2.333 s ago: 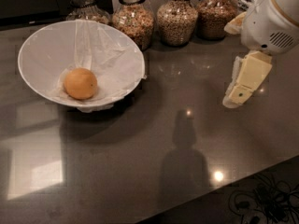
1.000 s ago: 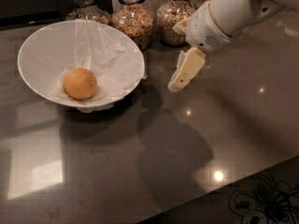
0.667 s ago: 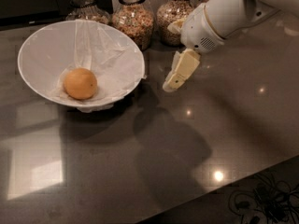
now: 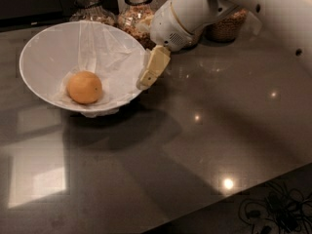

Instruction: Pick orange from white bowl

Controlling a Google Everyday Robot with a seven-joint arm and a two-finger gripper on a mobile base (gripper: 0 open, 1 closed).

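The orange (image 4: 84,87) lies unpicked in the white bowl (image 4: 46,45). The tool (image 4: 152,69) hangs just beside the bowl's right rim. It is open.

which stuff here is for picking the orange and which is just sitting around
For the job:
- orange, lying inside the white bowl
- gripper, beside the bowl's right rim

Just lying about:
- glass jars of grains, along the back
- dark countertop
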